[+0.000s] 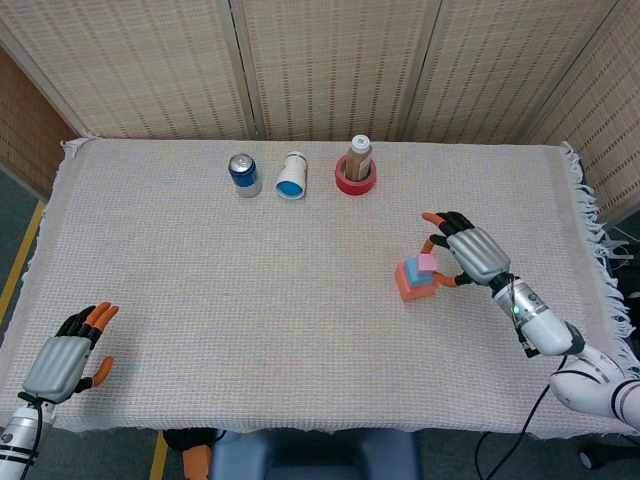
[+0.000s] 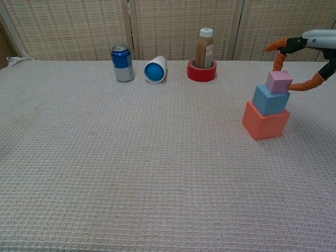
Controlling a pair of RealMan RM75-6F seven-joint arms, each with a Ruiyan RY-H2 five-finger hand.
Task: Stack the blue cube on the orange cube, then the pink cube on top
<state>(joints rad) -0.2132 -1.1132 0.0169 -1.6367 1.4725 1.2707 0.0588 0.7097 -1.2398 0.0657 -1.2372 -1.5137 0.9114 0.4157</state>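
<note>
From the head view, I am finishing the last step: the small pink cube (image 1: pixel 428 263) is sitting on the blue cube (image 1: pixel 415 271), atop the larger orange cube (image 1: pixel 409 286), right of centre on the woven tabletop (image 1: pixel 250 300). My left robot hand (image 1: pixel 68 357) is hovering released at the near left.

From the chest view, my right robot hand (image 2: pixel 307 55) is pinching the pink cube (image 2: pixel 279 82) between orange fingertips (image 2: pixel 301 85); next, I judge, I should be spreading them and lifting clear without nudging the stack.

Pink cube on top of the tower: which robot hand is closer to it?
Right. The right robot hand is right beside the pink cube, fingers around it. The left robot hand hovers far away at the table's opposite near corner.
</note>
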